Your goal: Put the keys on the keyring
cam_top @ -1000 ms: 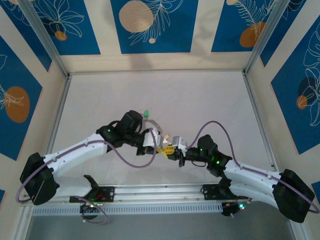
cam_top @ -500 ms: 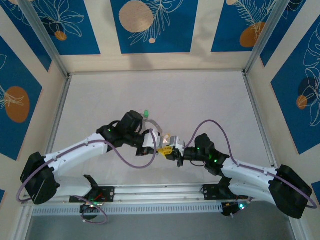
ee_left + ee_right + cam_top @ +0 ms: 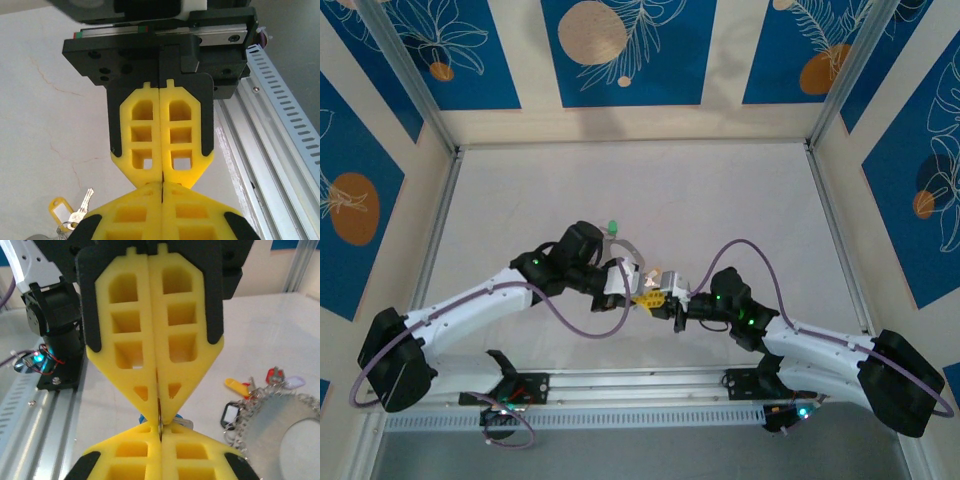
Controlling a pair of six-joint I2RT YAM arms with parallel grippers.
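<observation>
Both arms reach in to table centre, close to the aluminium front rail [image 3: 640, 380]. The left gripper [image 3: 642, 297] and right gripper [image 3: 672, 301] meet tip to tip, each pair of yellow plastic fingers [image 3: 181, 121] pressed shut with no gap. In the right wrist view a thin metal sliver [image 3: 160, 427] sits in the seam where the tips touch, a scrap of blue behind it; cannot tell what it is or which pair pinches it. Small metal keys with coloured plastic tags [image 3: 250, 390] lie bunched on the pale tabletop [image 3: 720, 200] just beside the tips: yellow, red, white, one black-framed. A broad, flat grey ring arcs beside the left wrist, with a green tag [image 3: 613, 226] near its far end.
</observation>
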